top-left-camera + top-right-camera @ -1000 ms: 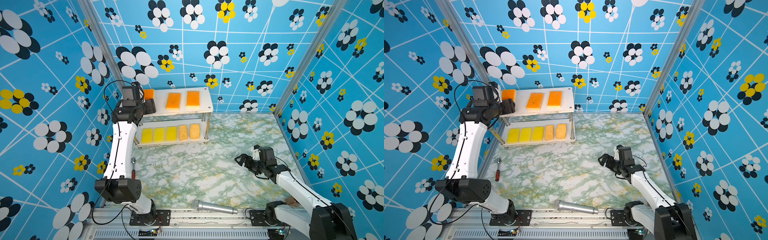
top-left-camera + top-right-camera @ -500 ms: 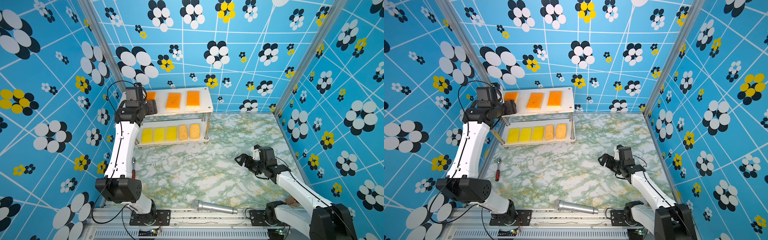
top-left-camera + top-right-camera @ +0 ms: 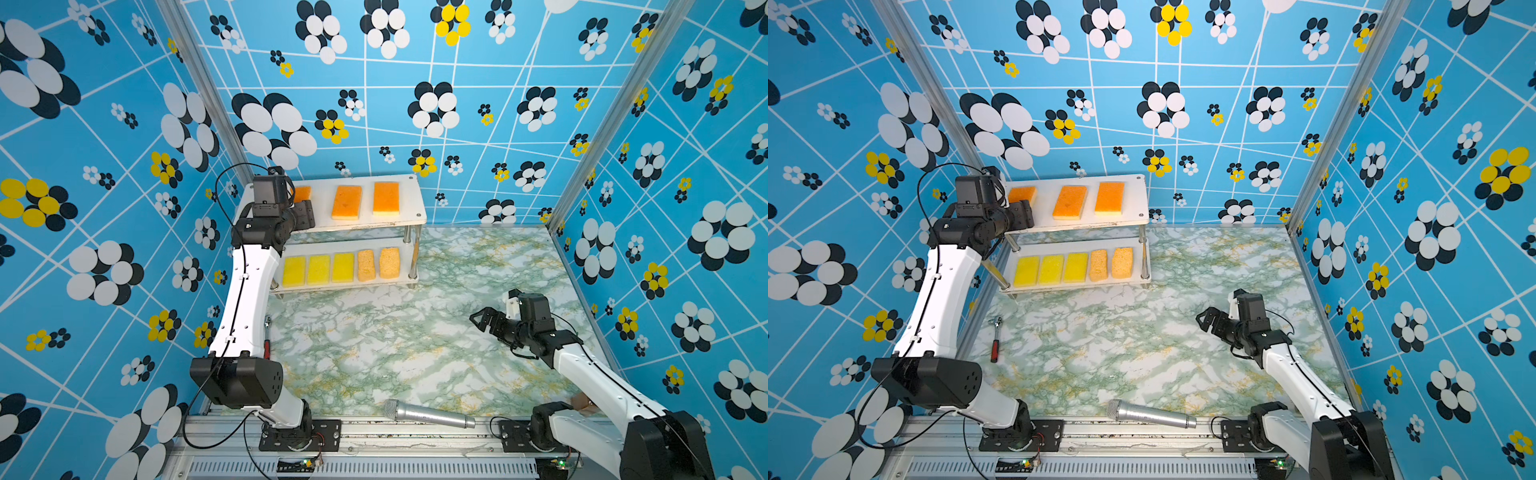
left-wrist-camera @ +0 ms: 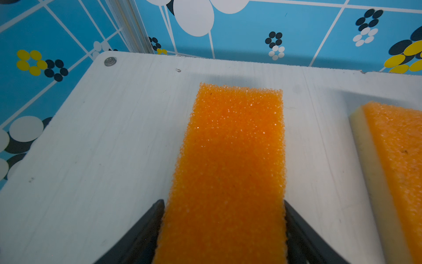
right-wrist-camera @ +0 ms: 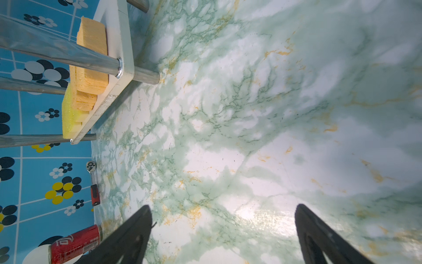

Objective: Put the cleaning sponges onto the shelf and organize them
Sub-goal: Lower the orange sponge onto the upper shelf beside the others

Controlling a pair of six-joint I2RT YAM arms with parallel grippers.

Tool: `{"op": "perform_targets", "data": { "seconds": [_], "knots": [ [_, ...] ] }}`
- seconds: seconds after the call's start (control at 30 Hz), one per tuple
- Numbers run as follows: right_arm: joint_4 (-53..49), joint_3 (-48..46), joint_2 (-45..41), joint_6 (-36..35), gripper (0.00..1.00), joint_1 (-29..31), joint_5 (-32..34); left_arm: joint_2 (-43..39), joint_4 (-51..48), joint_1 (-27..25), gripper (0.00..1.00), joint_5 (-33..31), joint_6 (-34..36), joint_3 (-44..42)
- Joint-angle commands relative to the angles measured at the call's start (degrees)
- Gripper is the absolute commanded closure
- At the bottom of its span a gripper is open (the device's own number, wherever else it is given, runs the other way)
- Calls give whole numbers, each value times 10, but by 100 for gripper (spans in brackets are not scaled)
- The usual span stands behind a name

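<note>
1. Orange sponge (image 4: 230, 137) lies flat on the shelf's (image 4: 91, 137) top board, left end, long axis pointing away from my left end effector (image 4: 223, 202).
2. Its fingers (image 4: 146, 228) flank the sponge; gripping or free, I cannot tell.
3. Both top views hide that contact.
4. My right end effector (image 3: 480, 316): open, far from shelf.

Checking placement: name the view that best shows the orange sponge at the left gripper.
The left wrist view: the orange sponge fills the frame, flat on the shelf, between the fingers of the left gripper. Both top views show only its far end behind that gripper. The right wrist view misses it.
</note>
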Motion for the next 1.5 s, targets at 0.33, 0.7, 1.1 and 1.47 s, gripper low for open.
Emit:
{"op": "perform_targets", "data": {
  "seconds": [0.33,0.7,1.1,1.47],
  "knots": [
    [-17,-5,-9,1,1,-3,1,-15,5,-2,17,31,-8,-22],
    [-16,-8,-12,0,1,-3,1,-21,8,-2,16,33,-16,-23],
    [-14,-9,-10,0,1,-3,-1,-31,18,-2,14,34,-22,-28],
    [-14,-12,-12,0,1,-3,0,-39,27,-2,10,23,-22,-31]
  ]
}}
